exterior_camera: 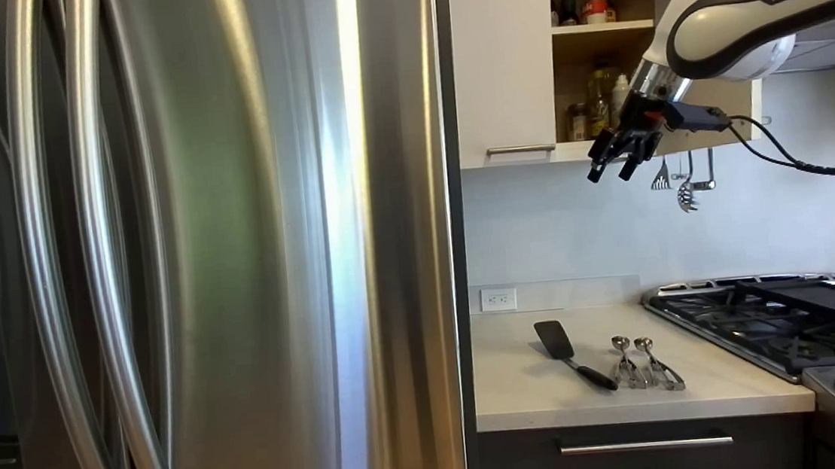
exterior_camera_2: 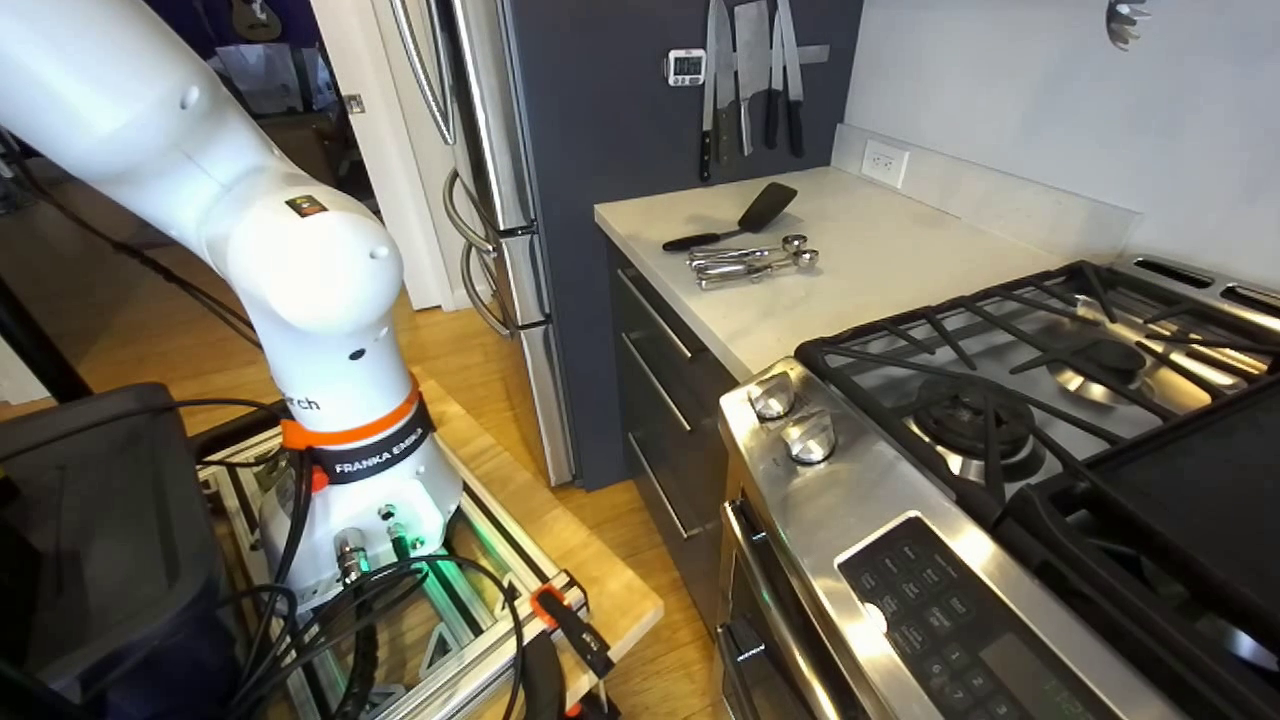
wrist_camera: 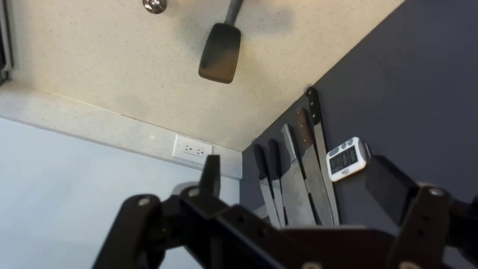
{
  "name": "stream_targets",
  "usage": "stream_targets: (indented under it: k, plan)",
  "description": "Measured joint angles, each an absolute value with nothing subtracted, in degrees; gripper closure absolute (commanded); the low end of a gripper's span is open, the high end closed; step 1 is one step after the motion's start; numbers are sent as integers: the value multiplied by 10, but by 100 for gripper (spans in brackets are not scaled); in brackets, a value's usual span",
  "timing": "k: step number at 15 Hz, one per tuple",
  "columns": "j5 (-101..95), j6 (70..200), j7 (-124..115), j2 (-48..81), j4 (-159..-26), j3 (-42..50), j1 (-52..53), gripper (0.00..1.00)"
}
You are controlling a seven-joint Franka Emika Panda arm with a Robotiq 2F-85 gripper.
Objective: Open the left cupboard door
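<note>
The left cupboard door [exterior_camera: 501, 53] is a tall flat cream panel beside the fridge in an exterior view. It is closed, with a slim metal bar handle [exterior_camera: 521, 149] along its bottom edge. My gripper [exterior_camera: 611, 171] is to the right of this handle and slightly lower, pointing down and left, apart from the door. In the wrist view my gripper [wrist_camera: 300, 181] has its fingers wide apart with nothing between them. The door and handle do not show in the wrist view.
The twin cabinet door [exterior_camera: 716, 106] stands open, exposing shelves with bottles [exterior_camera: 599, 101]. The stainless fridge [exterior_camera: 240, 280] is left of the cupboard. Hanging utensils [exterior_camera: 686, 192] are near the gripper. Below are a spatula [exterior_camera: 555, 339], scoops [exterior_camera: 648, 365] and the stove [exterior_camera: 773, 324]. Knives [wrist_camera: 298, 186] hang on the fridge-side panel.
</note>
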State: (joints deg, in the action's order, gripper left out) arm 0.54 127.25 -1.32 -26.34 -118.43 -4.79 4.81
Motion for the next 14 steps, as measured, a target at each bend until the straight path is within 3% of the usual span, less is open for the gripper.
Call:
stream_targets:
  k: [8, 14]
  plan:
    - [106, 1227, -137, -151, -1036, -25, 30, 0]
    - [108, 1227, -137, -147, -1030, -27, 29, 0]
